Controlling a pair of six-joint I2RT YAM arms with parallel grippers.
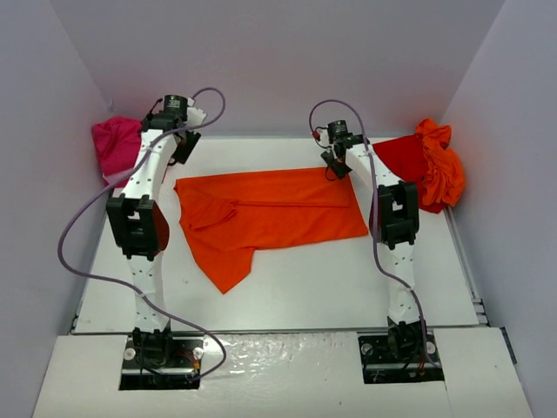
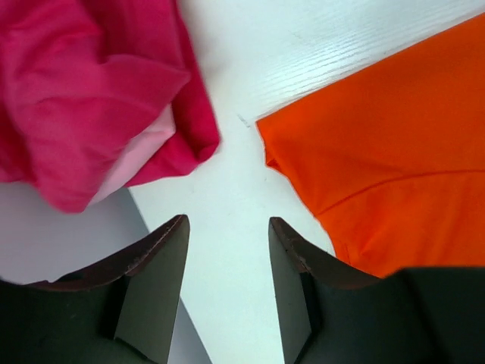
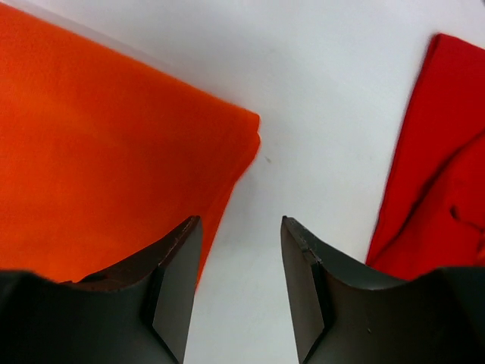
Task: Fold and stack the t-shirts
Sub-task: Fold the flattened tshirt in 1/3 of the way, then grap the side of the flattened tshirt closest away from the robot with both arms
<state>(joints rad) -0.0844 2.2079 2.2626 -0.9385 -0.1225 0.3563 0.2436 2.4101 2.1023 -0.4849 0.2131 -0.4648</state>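
Orange t-shirt [image 1: 270, 213] lies part-folded on the surface [image 1: 348, 279]; more folds seem needed and nothing is stacked. Left of it a magenta t-shirt [image 1: 117, 144] sits crumpled; right of it, a red t-shirt [image 1: 402, 157] and second orange t-shirt [image 1: 444, 165] are heaped. The left end effector [image 2: 227, 243] and right end effector [image 3: 241, 243] hover at its far corners, jaws apart, empty. No container shows.

The near half of the counter [image 1: 348, 287] lies open. The spread orange shirt [image 1: 278, 209] covers the middle; the pink heap [image 1: 117, 144] and red-and-orange heap [image 1: 431, 165] block the far corners, with narrow bare strips between.
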